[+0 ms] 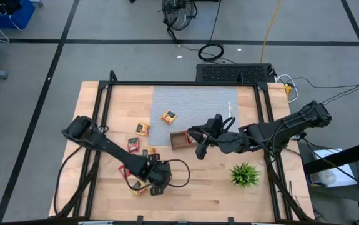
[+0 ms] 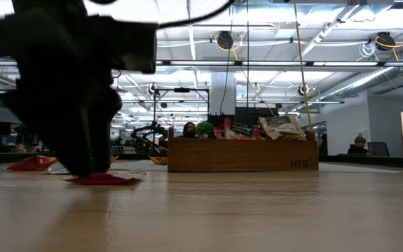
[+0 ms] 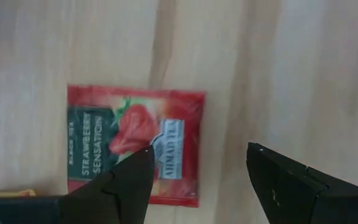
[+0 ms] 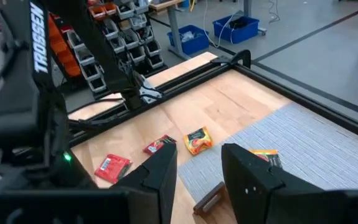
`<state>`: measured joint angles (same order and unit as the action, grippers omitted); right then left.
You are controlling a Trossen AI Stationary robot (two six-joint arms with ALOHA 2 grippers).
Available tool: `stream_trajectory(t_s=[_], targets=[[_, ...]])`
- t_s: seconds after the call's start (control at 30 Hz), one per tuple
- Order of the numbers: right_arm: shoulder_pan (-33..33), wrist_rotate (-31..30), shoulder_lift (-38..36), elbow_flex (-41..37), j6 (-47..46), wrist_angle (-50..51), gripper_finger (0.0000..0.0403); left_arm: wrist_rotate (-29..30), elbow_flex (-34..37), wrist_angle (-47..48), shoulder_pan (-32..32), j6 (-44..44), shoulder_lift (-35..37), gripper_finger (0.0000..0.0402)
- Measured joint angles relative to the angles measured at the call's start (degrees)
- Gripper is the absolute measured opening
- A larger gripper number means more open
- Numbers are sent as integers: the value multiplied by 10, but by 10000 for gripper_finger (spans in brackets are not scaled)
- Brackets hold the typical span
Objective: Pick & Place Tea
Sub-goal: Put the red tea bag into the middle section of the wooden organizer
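A red tea sachet (image 3: 135, 146) printed with a strawberry lies flat on the wooden table; it also shows in the low view, the sachet (image 2: 103, 179). My left gripper (image 3: 200, 155) stands open low over it near the table's front, pointing steeply down, one fingertip (image 3: 142, 155) over the sachet and the other over bare wood. More sachets (image 1: 143, 129) (image 1: 168, 116) lie scattered on the table. My right gripper (image 4: 198, 168) hangs open and empty, raised above the brown wooden tray (image 1: 179, 139). My left gripper comes at the red sachet from above, one fingertip over its printed face (image 3: 157, 146) near the middle, the other beside its edge. The sachet lies flat on the table. Whether the fingertip touches it, I cannot tell.
The tray (image 2: 240, 155) holds several upright sachets. A spiky green plant (image 1: 245, 175) stands at the front right. A grey mat (image 1: 195, 103) covers the far middle. A yellow sachet (image 1: 138, 187) lies beside my left gripper (image 1: 156, 182). Black frame rails (image 1: 104, 100) run along the table's sides.
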<state>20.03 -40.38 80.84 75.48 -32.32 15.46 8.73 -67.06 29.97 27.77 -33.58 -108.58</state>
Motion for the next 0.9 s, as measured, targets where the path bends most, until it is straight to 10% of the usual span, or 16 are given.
stream_trajectory(t_s=[0.23, 0.57, 0.9], targets=[[0, 0, 0, -1, 6, -10, 116, 21, 0, 1, -2, -6, -10, 233], [0, 0, 0, -1, 41, -43, 116, -15, 0, -14, -6, 40, -9, 13], [4, 0, 0, -1, 66, -76, 116, -27, 0, -21, -5, 18, -9, 5]])
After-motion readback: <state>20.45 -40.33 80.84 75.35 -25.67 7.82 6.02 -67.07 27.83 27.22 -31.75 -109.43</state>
